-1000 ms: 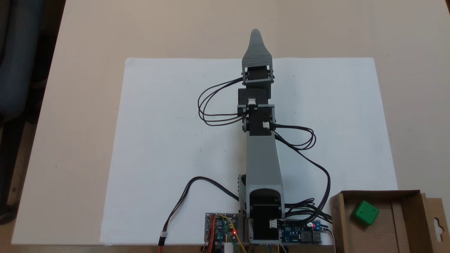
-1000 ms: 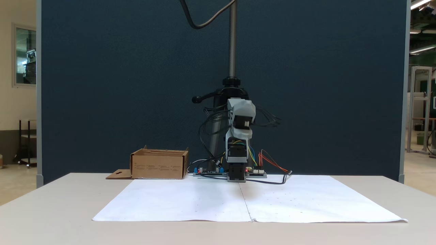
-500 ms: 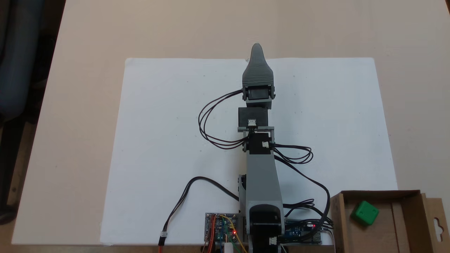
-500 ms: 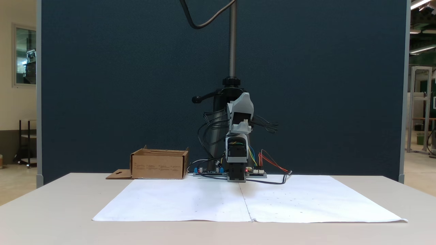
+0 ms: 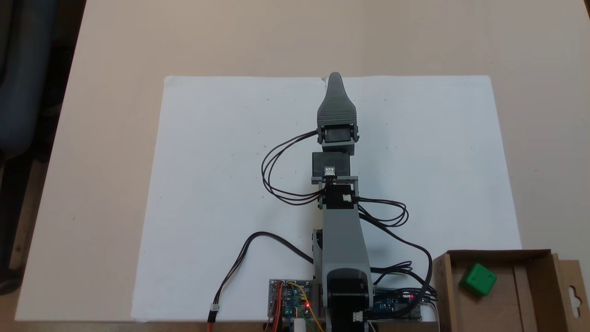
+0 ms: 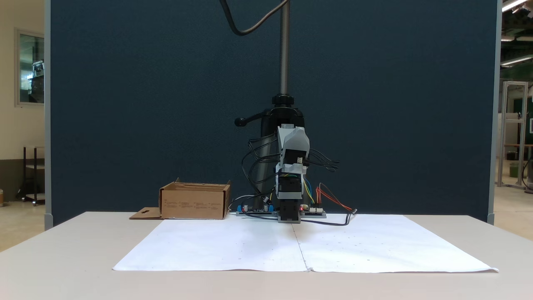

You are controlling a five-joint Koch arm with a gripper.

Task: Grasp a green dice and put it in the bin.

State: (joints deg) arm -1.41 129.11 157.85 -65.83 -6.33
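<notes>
The green dice point(image 5: 479, 279) lies inside the bin point(image 5: 498, 253), a brown cardboard box at the lower right of a fixed view from above. From the front, in a fixed view, the bin point(image 6: 193, 205) stands left of the arm's base and its wall hides the dice. My gripper point(image 5: 335, 76) points away from the base over the far edge of the white paper, well apart from the bin. It holds nothing that I can see. One grey jaw covers the other from above. Facing the front camera, the gripper point(image 6: 292, 141) shows no readable gap.
A white paper sheet point(image 5: 221, 184) covers the middle of the beige table point(image 5: 115, 69). Circuit boards point(image 5: 290, 299) and loose black cables point(image 5: 387, 214) sit around the arm's base. A camera stand pole point(image 6: 284, 46) rises behind the arm. The bin's flap point(image 5: 574, 290) sticks out sideways.
The arm has folded back toward its base. The gripper tip has moved from beyond the paper's far edge to just over it, and sits a little lower. The dice has stayed in the bin.
</notes>
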